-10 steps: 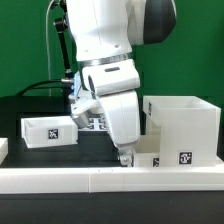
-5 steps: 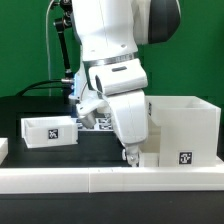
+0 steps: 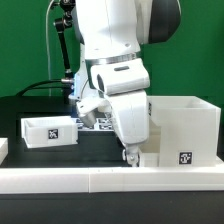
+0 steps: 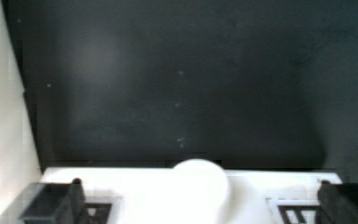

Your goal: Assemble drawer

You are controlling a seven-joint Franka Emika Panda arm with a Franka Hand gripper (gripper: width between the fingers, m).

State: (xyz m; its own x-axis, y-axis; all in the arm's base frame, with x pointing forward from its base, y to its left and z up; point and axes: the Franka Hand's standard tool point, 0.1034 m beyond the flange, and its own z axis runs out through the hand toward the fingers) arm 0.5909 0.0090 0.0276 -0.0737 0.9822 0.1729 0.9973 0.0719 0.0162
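1. Across the scene a black counter is spread, and it is edged along the near side by a long white rail.
2. Over the middle of the counter the white arm is bent downward, so that its wrist is brought low towards the rail.
3. On the exterior view's right a large open white box is set upright, and a marker tag is carried on its front wall.
4. On the exterior view's left a small white tray is placed, well apart from the large box, and a tag is shown on its front face.
5. Just left of the large box's near corner a low white part is seen, tagged as well.
6. The pincer is held low, just beside this low part and close to the large box's side wall.
7. In the wrist view the dark fingers are seen spread wide apart, and white material with a rounded knob is framed between them. Whether the pads touch it cannot be told.
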